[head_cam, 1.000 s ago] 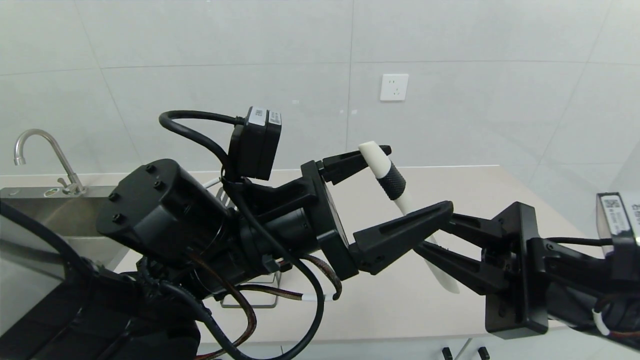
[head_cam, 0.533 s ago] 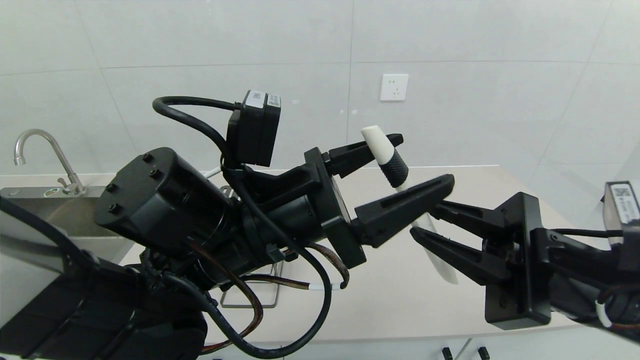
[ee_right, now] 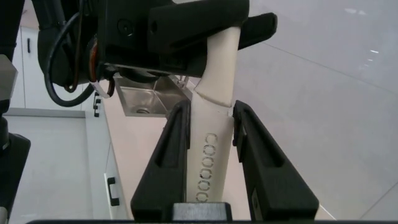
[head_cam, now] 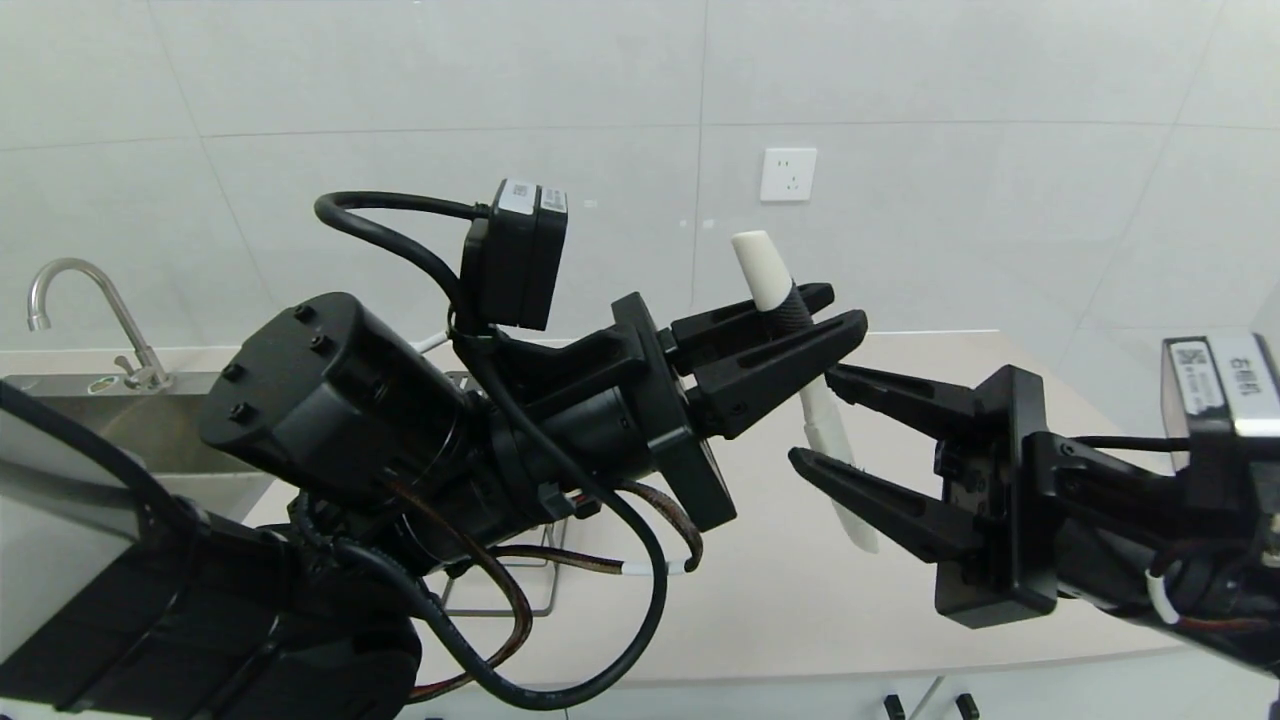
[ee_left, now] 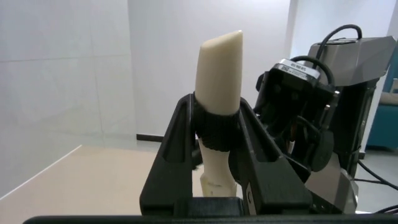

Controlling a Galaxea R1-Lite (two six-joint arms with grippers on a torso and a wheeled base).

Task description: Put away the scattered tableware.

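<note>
1. High above the beige tabletop [head_cam: 780, 600], the white plastic kitchen utensil [head_cam: 822, 430] hangs in the air, nearly upright. It has a black knurled grip band, and a row of small holes runs along its wider lower part.
2. I judge it to be light and stiff. The white plastic looks smooth and probably a little slippery, but it is not fragile.
3. The knurled band seems the best place for holding, because its rough surface should resist sliding. The wide lower part gives only two thin edges.
4. The left pincer [head_cam: 840, 308] is pressed together on this black band; the white handle end stands out above its fingers.
5. The right pincer [head_cam: 812, 415] is letting go of the utensil lower down. In the right wrist view its fingers [ee_right: 177, 143] seem to lie against both edges of the part with holes, but they are opening there.
6. The left arm comes from the left, raised and pointing to the right and slightly upward. The right arm comes from the right at a lower height, and the two pincers meet almost tip to tip.
7. Farther away, a steel sink [head_cam: 100, 410] with a curved tap [head_cam: 75, 290] is at the left end of the tabletop.
</note>
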